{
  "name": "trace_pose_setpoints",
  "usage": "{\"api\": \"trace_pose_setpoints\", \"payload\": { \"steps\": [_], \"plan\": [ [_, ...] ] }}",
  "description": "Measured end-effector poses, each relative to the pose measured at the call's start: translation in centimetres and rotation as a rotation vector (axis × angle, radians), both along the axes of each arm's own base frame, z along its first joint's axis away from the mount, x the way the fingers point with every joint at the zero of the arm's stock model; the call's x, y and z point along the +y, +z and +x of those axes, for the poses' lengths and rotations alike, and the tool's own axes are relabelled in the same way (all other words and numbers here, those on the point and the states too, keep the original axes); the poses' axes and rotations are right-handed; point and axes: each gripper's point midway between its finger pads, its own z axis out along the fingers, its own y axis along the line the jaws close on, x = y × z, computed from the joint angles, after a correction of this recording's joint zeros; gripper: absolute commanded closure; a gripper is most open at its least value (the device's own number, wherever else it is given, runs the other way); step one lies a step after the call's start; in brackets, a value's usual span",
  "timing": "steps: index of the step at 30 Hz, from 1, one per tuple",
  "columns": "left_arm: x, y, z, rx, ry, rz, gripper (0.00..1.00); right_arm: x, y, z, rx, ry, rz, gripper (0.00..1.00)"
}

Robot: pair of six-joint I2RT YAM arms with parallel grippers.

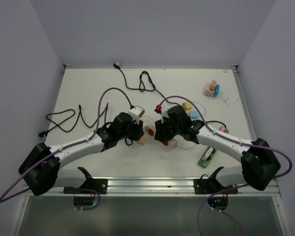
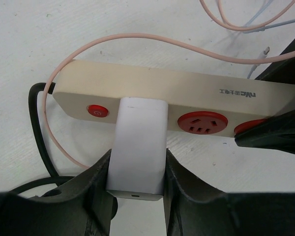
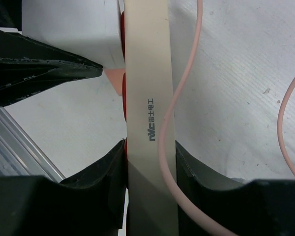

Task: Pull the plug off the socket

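The socket (image 2: 187, 93) is a cream power strip with red outlets (image 1: 150, 131) and a red switch, lying between both arms. A white plug (image 2: 140, 147) stands in one of its outlets. My left gripper (image 2: 137, 164) is shut on the plug, one finger against each side. In the right wrist view the socket (image 3: 145, 98) runs up the middle with my right gripper (image 3: 150, 152) shut across its narrow body. The plug (image 3: 73, 24) shows at top left there. A thin pink cable (image 2: 137, 39) loops over the strip.
A black power cord (image 1: 69, 120) snakes over the left and back of the table. Coloured blocks (image 1: 211, 89) lie at the back right, more (image 1: 189, 109) sit by the right arm, and a green object (image 1: 206, 157) is near the front rail.
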Motion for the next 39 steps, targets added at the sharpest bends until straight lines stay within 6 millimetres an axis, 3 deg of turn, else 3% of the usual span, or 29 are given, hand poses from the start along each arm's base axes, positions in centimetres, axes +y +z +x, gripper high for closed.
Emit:
{"api": "trace_pose_setpoints", "payload": {
  "steps": [9,25,39],
  "plan": [
    [1.3,0.7,0.0,-0.022,0.032,0.029,1.00,0.5,-0.4,0.8,0.038,-0.043,-0.003,1.00],
    [3.2,4.1,-1.2,-0.026,0.083,0.022,1.00,1.9,1.4,1.1,0.107,-0.034,0.088,1.00],
    [4.8,6.2,-0.7,0.022,0.130,0.004,1.00,3.3,2.3,2.6,0.117,-0.016,0.132,1.00]
  ]
}}
